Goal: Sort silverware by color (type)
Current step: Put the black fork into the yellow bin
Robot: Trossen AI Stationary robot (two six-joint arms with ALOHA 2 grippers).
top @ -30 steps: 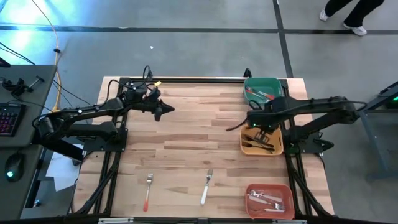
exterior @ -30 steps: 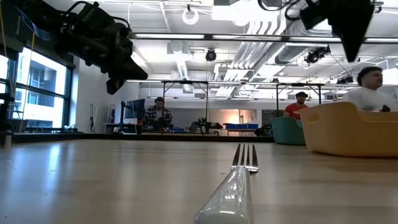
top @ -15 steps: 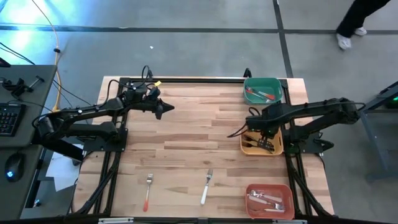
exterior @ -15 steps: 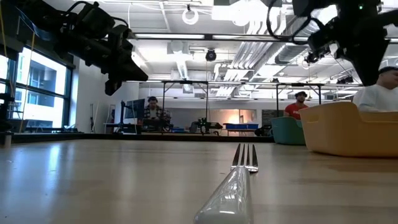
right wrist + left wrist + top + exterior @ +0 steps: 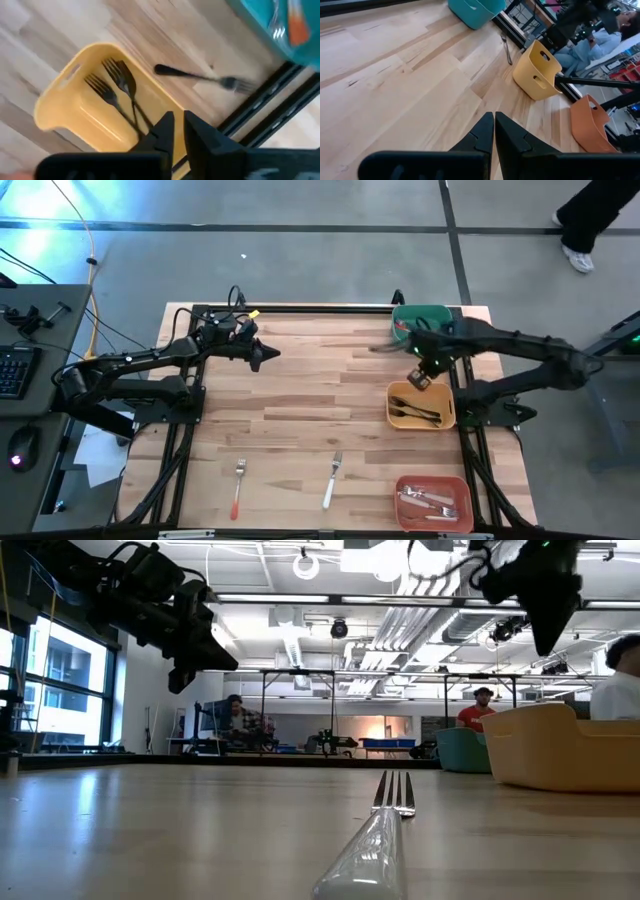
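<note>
The wooden counter point(image 5: 300, 400) carried three bins along its right side. The left arm waited over the far left part of the counter, the left gripper point(image 5: 272, 355) raised above the wood with its fingers point(image 5: 482, 132) pressed together and holding nothing. The right arm reached in from the right, and the right gripper point(image 5: 177, 120) hung above the space between the teal bin point(image 5: 437, 313) and the yellow bin point(image 5: 396, 418); its fingers point(image 5: 162, 130) stood slightly apart with nothing between them.

The teal bin, at the far right corner, held red-orange-handled silverware point(image 5: 415, 331). The yellow bin, just nearer than it, held two black forks point(image 5: 117, 87) and a black spoon. The orange bin point(image 5: 432, 480), at the near right corner, held white-handled pieces point(image 5: 428, 502).

A black-handled fork point(image 5: 197, 76) lay flat on the counter between the teal and yellow bins, outside both and close to the black rail at the counter's edge. Near the front edge, well apart from the bins, a white-handled fork point(image 5: 331, 481) and a red-orange-handled fork point(image 5: 238, 489) lay on the bare wood, side by side with a gap between them.
</note>
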